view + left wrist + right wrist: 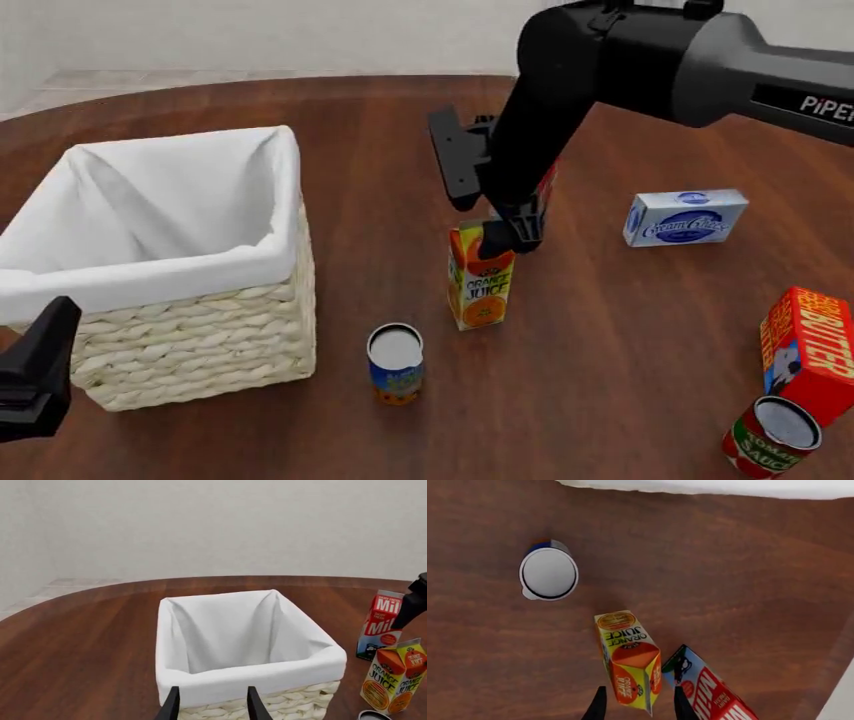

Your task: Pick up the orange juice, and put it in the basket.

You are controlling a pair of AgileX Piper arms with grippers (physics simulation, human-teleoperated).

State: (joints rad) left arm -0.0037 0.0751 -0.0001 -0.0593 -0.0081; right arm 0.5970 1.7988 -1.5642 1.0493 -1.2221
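A round dark wooden counter (360, 130) fills the scene, pale wall behind. Nearest, at the left edge, the left hand (211, 706) hangs released just before the basket (200, 330), which stands on the counter's left side with its white lining folded over the rim. A blue can (395, 362) stands just right of the basket. Beyond it the orange juice (479, 275) stands upright on the counter. The right hand (638, 705) is over its gable top, fingers spread to either side, not closed. A milk carton (710, 690) stands just behind the juice.
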